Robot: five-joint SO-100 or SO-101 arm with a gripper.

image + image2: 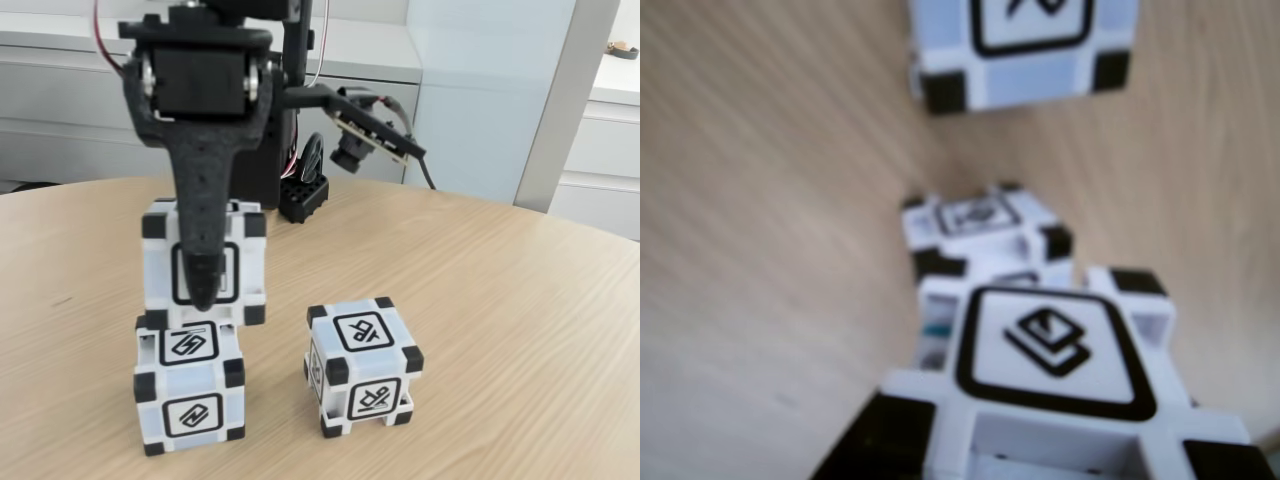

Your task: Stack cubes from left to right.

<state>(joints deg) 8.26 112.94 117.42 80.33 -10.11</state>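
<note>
My gripper (206, 283) is shut on a pale cube (235, 262); one black finger runs down its front face and the other is hidden behind it. This cube hangs tilted just over a second cube (190, 388) at the table's front left, shifted slightly back and right of it; I cannot tell whether they touch. A third cube (362, 365) stands alone on the table to the right. In the wrist view the held cube (1050, 355) is close at the bottom, the lower cube (985, 222) peeks out beyond it, and the lone cube (1025, 55) is at the top.
The round wooden table (510, 300) has open surface to the right and behind the cubes. The arm's black base (303, 195) stands at the table's back, with the wrist camera (365, 135) jutting right. White cabinets line the wall behind.
</note>
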